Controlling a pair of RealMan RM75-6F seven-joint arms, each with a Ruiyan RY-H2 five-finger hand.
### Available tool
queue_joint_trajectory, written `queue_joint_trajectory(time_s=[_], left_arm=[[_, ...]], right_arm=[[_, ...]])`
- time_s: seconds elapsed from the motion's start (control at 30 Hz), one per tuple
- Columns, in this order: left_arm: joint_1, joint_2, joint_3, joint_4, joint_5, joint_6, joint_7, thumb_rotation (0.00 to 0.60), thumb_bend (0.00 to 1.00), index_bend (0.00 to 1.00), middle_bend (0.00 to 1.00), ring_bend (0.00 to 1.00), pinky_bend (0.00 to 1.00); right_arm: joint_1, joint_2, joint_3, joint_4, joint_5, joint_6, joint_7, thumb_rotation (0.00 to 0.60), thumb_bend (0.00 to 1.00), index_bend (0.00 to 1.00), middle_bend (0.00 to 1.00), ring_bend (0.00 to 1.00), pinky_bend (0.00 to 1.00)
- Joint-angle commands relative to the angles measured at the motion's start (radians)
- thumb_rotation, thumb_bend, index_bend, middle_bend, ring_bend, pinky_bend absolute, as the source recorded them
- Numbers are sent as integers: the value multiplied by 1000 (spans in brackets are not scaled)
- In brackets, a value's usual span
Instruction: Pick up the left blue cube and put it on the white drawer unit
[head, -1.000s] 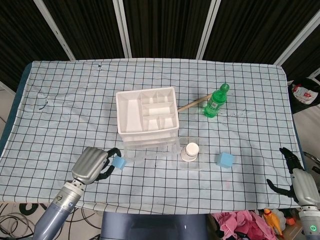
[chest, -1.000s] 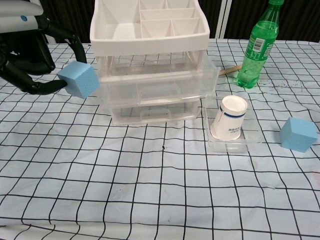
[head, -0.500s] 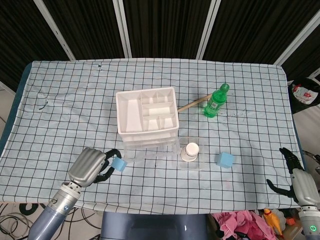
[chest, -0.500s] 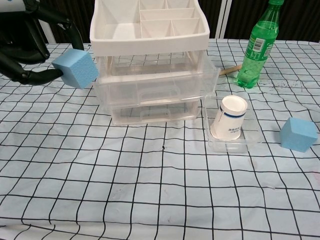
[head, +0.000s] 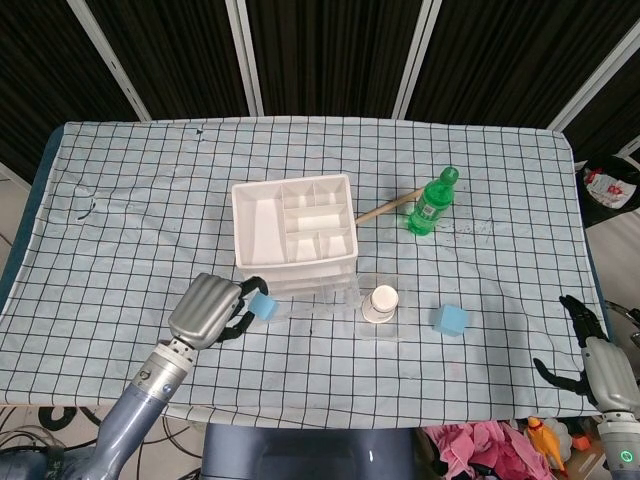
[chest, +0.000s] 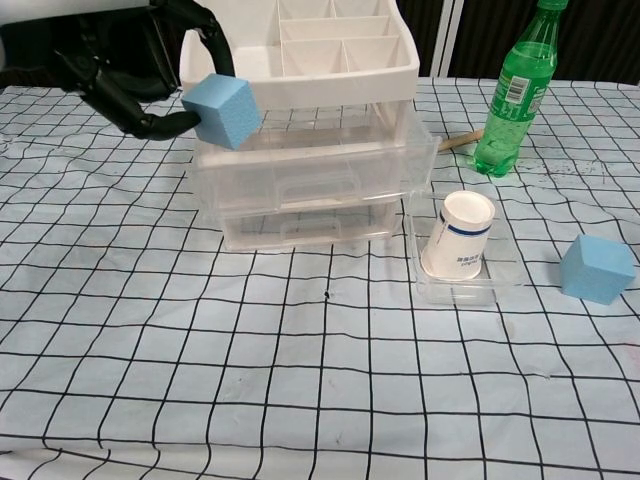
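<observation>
My left hand (head: 207, 310) (chest: 125, 62) pinches a light blue cube (head: 262, 305) (chest: 222, 110) in its fingertips and holds it in the air. The cube hangs at the front left corner of the white drawer unit (head: 293, 225) (chest: 300, 62), level with its top tray edge. A second blue cube (head: 449, 320) (chest: 597, 268) lies on the cloth at the right. My right hand (head: 596, 355) is raised at the table's right front corner, fingers apart and holding nothing.
A white cup (head: 381, 302) (chest: 458, 236) stands in a clear drawer tray (chest: 455, 285) on the table by the unit's right front corner. A green bottle (head: 431, 203) (chest: 512, 92) stands to the right, with a wooden stick (head: 388, 207) beside it. Checkered cloth (head: 130, 200) covers the table.
My left hand has carried the cube up and to the right, from beside the drawer unit to its front left corner. The right hand has stayed still.
</observation>
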Motion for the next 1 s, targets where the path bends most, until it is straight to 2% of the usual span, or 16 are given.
queue_joint_trajectory(time_s=[0.03, 0.17, 0.57, 0.77, 1.0], left_arm=[[-29, -35, -12, 24, -40, -6, 30, 600, 407, 474, 1000, 998, 935], [-50, -67, -16, 42, -60, 7, 54, 600, 359, 455, 1000, 997, 935], [-66, -94, -35, 84, -64, 46, 45, 600, 355, 452, 1000, 995, 935], [-72, -88, -30, 93, -87, 40, 52, 600, 226, 359, 1000, 989, 935], [-73, -80, -28, 74, -68, 43, 31, 600, 204, 339, 1000, 988, 935]], right_arm=[[0, 0, 0, 1, 0, 0, 0, 600, 224, 60, 5, 0, 187], [0, 1, 1, 2, 2, -1, 3, 600, 224, 60, 5, 0, 187], [0, 1, 1, 1, -1, -1, 5, 600, 224, 60, 5, 0, 187], [0, 1, 0, -1, -1, -1, 3, 600, 224, 60, 5, 0, 187], [1, 2, 0, -2, 3, -5, 3, 600, 224, 60, 5, 0, 187]])
